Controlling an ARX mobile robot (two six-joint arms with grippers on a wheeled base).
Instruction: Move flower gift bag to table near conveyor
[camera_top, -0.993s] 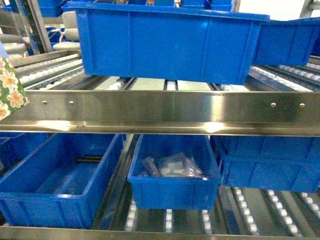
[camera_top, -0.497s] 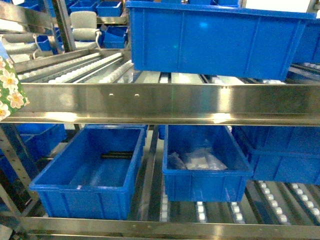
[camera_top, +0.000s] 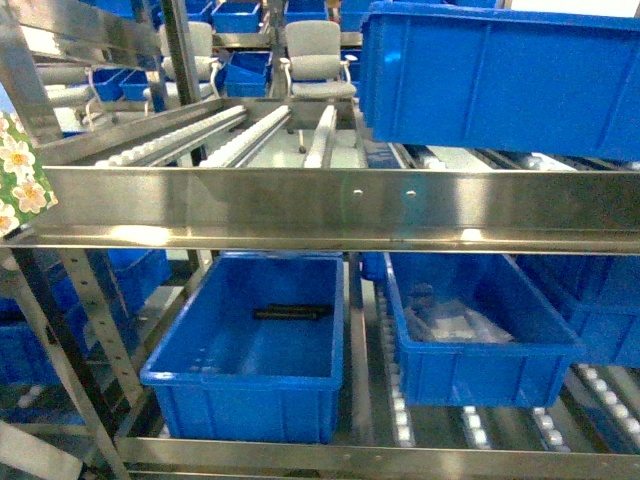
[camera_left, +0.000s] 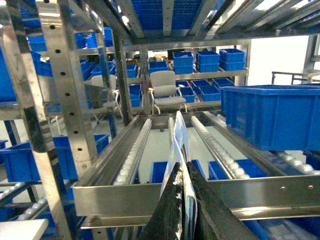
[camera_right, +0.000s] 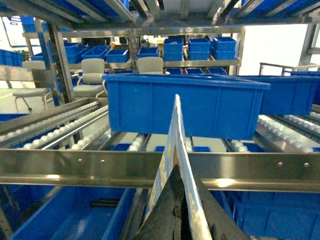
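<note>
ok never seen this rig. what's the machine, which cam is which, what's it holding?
It is a wheeled robot with two arms. The wide picture comes from its head camera, facing a steel roller conveyor loaded with blue bins. The other two come from cameras on each wrist, looking along the grippers. The left gripper and right gripper each pinch a thin edge of the flower gift bag, which shows only at the head view's left edge. The table is only just in view.
</note>
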